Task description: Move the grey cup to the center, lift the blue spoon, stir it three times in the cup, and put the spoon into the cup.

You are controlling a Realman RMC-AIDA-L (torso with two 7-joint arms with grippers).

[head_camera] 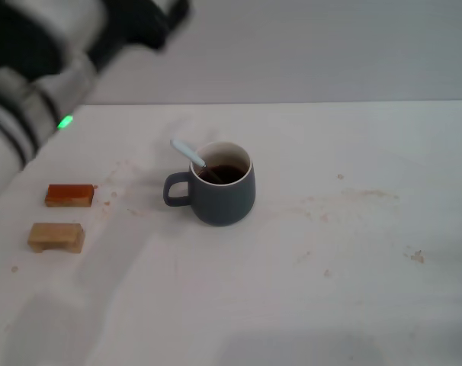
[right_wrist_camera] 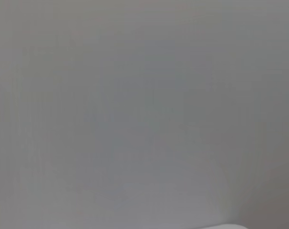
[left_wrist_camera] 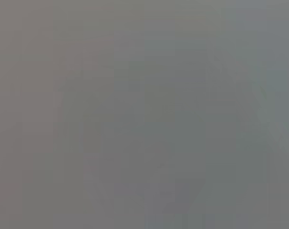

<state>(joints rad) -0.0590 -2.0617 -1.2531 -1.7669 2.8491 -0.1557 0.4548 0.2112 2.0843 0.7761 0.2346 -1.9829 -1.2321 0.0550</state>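
The grey cup (head_camera: 219, 188) stands upright near the middle of the white table (head_camera: 330, 267), its loop handle pointing to the left. It holds dark liquid. The blue spoon (head_camera: 188, 154) rests in the cup, its bowl in the liquid and its pale handle leaning out over the rim to the upper left. My left arm (head_camera: 48, 69) is raised at the top left, away from the cup; its gripper is out of view. My right arm does not show. Both wrist views show only blank grey.
An orange-brown wooden block (head_camera: 69, 195) and a tan wooden block (head_camera: 56, 236) lie at the left of the table. Small stains mark the surface right of the cup. A grey wall runs behind the table's far edge.
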